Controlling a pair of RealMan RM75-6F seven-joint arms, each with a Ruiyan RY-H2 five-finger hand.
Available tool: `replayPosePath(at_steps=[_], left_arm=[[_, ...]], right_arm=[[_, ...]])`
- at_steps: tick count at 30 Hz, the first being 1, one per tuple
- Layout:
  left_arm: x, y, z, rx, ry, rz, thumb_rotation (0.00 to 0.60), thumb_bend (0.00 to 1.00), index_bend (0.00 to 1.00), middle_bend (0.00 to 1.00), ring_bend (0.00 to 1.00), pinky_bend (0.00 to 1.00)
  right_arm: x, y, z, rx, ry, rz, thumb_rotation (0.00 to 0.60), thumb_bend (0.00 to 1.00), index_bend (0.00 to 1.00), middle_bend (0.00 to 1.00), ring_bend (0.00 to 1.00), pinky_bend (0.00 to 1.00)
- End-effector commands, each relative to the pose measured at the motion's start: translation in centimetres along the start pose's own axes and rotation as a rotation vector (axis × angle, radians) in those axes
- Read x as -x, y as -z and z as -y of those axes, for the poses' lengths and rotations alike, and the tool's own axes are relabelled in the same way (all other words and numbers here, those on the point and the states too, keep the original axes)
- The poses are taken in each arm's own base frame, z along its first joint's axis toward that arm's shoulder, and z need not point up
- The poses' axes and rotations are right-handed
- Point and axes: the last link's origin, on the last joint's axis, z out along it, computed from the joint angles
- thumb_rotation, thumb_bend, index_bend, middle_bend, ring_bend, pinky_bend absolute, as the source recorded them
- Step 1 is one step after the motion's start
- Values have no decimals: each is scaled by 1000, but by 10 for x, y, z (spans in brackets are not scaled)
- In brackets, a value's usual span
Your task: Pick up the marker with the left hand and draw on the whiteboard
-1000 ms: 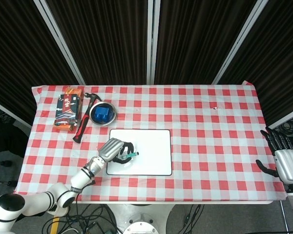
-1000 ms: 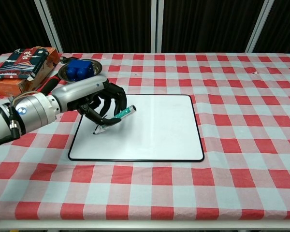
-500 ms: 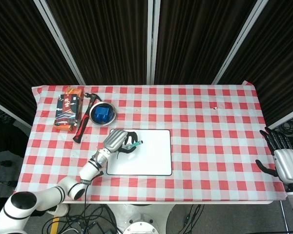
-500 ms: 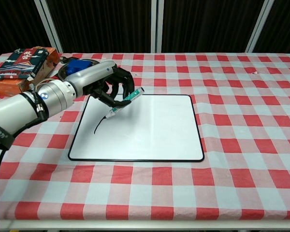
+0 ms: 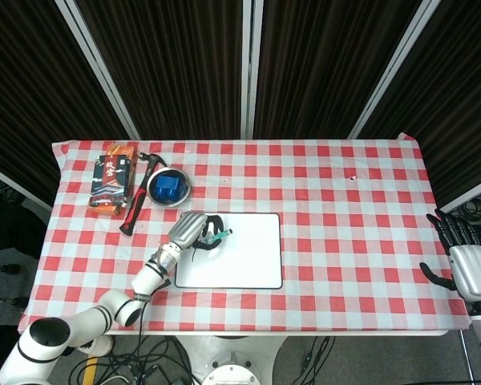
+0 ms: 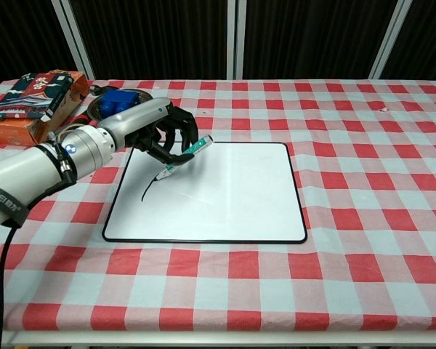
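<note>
My left hand (image 6: pixel 160 129) (image 5: pixel 194 231) holds a green-banded marker (image 6: pixel 186 155) tilted, its tip down on the whiteboard (image 6: pixel 225 196) (image 5: pixel 244 253) near the board's upper left. A short curved black line (image 6: pixel 150 187) runs from the tip toward the board's left side. My right hand (image 5: pixel 463 261) hangs open off the table's right edge, seen only in the head view.
A metal bowl with blue blocks (image 6: pixel 118 104) (image 5: pixel 170 188) stands behind the board's left corner. A red-handled hammer (image 5: pixel 135 204) lies beside it, and an orange box (image 6: pixel 36 102) (image 5: pixel 112 178) sits at the far left on the red-checked tablecloth (image 6: pixel 363 167).
My left hand carried the marker up the board away from the near edge, leaving a curved black stroke. In the last half second it barely shifted. The right hand stayed still.
</note>
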Motion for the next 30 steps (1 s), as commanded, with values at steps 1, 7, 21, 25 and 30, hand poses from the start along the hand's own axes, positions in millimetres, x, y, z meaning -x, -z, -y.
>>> replayPosePath(at_steps=[1, 7, 21, 25, 30], left_arm=[[5, 1, -3, 3, 15, 0, 600, 400, 504, 552, 636, 926], [27, -2, -28, 45, 36, 26, 600, 400, 504, 552, 636, 926], [-40, -1, -52, 93, -66, -19, 600, 399, 499, 550, 636, 926], [-67, 27, -24, -15, -158, 9, 600, 398, 496, 546, 636, 924], [-83, 71, 16, -194, -364, 70, 600, 398, 496, 537, 636, 903]], right_arm=[[0, 1, 0, 0, -1, -1, 600, 184, 0, 0, 0, 0], [-1, 3, -2, 6, -2, -3, 600, 186, 0, 0, 0, 0], [-6, 8, -9, 6, -18, -38, 600, 183, 0, 0, 0, 0], [-3, 7, -8, -2, -26, -31, 600, 182, 0, 0, 0, 0], [1, 3, -5, -25, -30, -19, 600, 183, 0, 0, 0, 0]])
